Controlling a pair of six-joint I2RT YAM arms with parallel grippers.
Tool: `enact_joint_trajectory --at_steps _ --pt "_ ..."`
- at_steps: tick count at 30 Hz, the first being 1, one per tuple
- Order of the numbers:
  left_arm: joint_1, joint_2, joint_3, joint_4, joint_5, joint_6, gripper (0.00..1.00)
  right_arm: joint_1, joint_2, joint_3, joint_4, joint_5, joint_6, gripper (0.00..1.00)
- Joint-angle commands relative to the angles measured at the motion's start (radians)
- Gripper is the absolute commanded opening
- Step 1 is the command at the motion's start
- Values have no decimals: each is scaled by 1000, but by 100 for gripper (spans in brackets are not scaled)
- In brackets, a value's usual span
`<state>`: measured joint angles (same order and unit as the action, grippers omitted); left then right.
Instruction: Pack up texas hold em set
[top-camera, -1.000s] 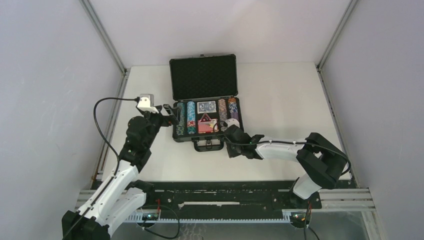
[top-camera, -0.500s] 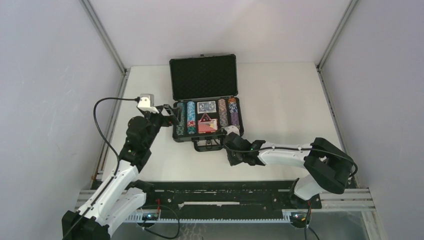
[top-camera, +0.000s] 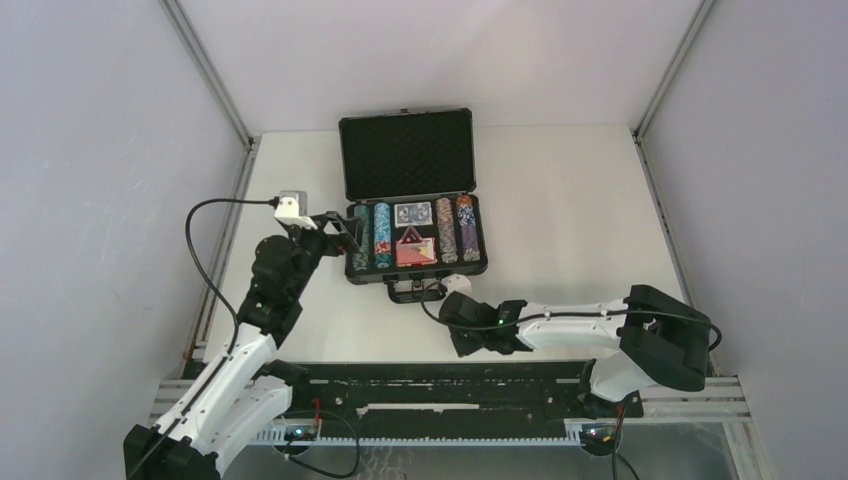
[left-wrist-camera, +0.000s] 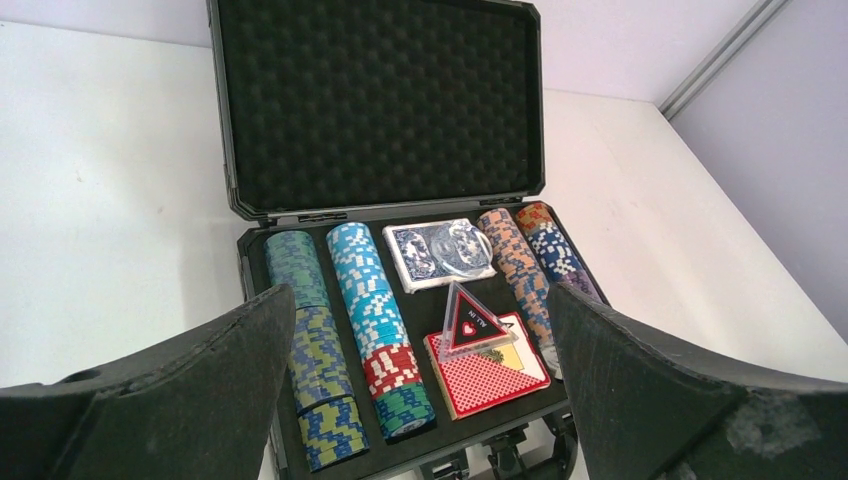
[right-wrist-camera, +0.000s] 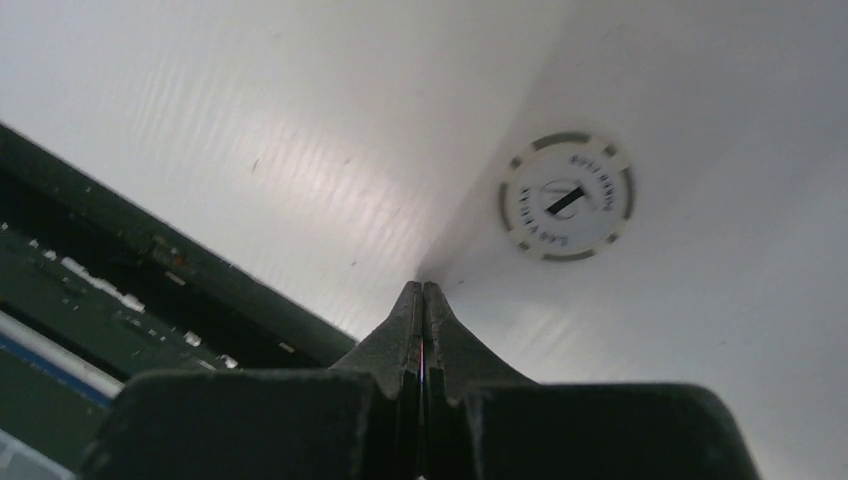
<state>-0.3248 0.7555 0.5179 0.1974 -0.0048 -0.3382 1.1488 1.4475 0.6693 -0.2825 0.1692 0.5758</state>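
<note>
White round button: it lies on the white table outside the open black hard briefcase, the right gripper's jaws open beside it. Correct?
No. The right gripper has its jaws shut, as the right wrist view shows; the white round button does lie there.

you can read "all in" on the triangle button (left-wrist-camera: 473, 322) sitting on the red deck (left-wrist-camera: 490, 378), small print, tilted, with a heart sign by it. the white chip (right-wrist-camera: 566, 197) on the table has curved lettering round its face, too blurred for you to read.
</note>
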Motion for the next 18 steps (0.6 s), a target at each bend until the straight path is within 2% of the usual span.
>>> enact_joint_trajectory --at_steps 1,6,11,14,15,16,17,18 --pt "-3 -18 -13 33 20 -24 100 67 -22 -8 -15 27 78 0" --pt "-5 -20 -15 35 21 -25 100 72 -86 -8 -36 65 76 0" --pt "-5 -12 -14 37 21 -25 100 -77 -162 -3 -32 36 -10 0" --pt "-8 -3 -11 39 23 -23 100 -178 -146 16 -22 13 -67 26" --pt "-8 -3 -10 40 24 -23 100 -205 -129 27 -19 8 -83 31" --pt "-8 -3 -11 40 24 -25 100 -230 -108 42 -21 11 -94 31" --pt "-8 -3 -11 40 25 -24 100 -248 -83 57 -18 13 -105 26" --pt "-7 -5 -10 40 25 -22 100 -263 -62 72 -14 13 -113 16"
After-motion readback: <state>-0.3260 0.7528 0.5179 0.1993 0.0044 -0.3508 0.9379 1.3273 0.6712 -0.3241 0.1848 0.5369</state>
